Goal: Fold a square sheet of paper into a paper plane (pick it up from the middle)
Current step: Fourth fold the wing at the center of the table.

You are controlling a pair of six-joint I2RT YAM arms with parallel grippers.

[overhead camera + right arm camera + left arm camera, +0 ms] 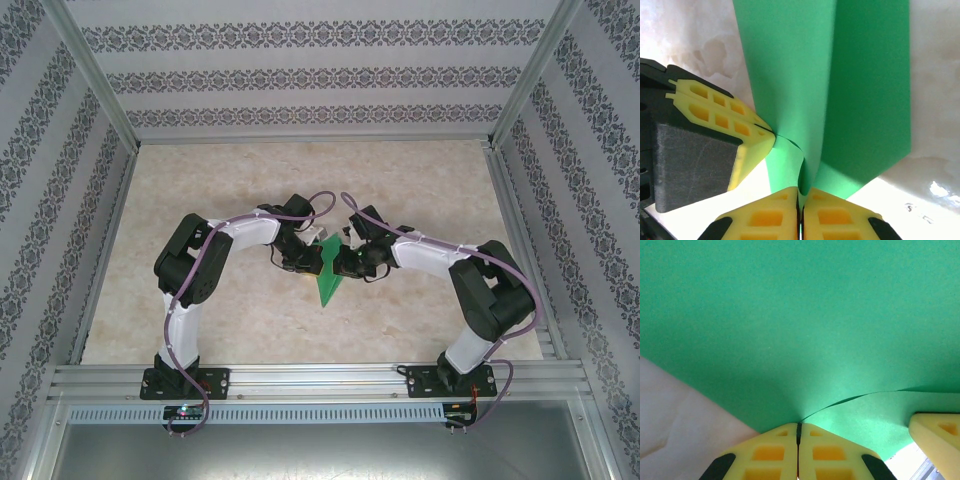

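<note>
In the overhead view the left arm bends in from the lower left of the frame. The left gripper sits just left of centre, clamped on the green sheet of paper. The sheet stands on edge at the middle of the frame, between the two wrists. It is folded and narrows to a point that reaches down toward the bottom of the frame over the pale table. Just right of it the right gripper is also pinched shut on the sheet, and its arm runs off to the lower right.

In the left wrist view the yellow fingers meet at bottom centre with no gap. The paper's edge is caught between their tips and green covers most of the frame above them. A curled layer of the sheet runs rightward toward the other gripper's yellow finger at the lower right corner.

In the right wrist view the left gripper's fingers come in from the left edge and nip the paper at centre left. This camera's own fingers press together at bottom centre on the lower edge of the sheet. The sheet rises from them to the top of the frame in two folded panels, the right one darker
</note>
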